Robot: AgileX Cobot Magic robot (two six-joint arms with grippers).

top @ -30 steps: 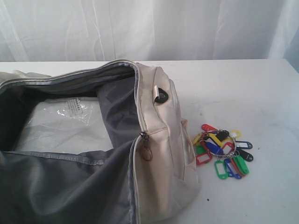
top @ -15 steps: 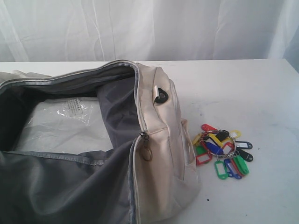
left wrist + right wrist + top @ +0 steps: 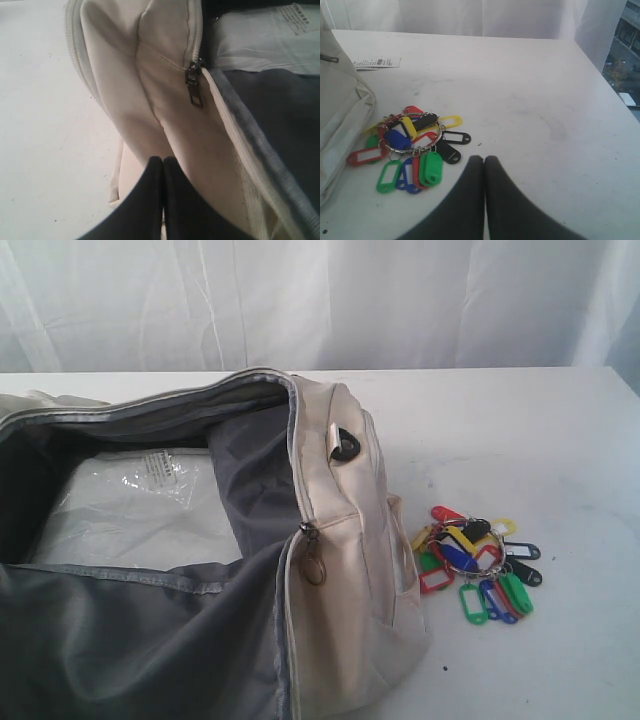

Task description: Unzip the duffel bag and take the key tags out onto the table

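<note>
both pressed together: left tool [image 3: 163, 161], right tool [image 3: 484, 160]; key tags [image 3: 475, 562] on table [image 3: 545, 440]; curtain [image 3: 300, 300] behind.

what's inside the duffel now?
Open duffel: grey lining and a clear plastic wrapper with a printed label on the bottom. The key tags lie outside on the table. The near flap and dark left end hide the rest.

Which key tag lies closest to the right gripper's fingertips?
The all-black tag, lying beside the black tag with a white label; every other tag lies farther from the shut right gripper.
</note>
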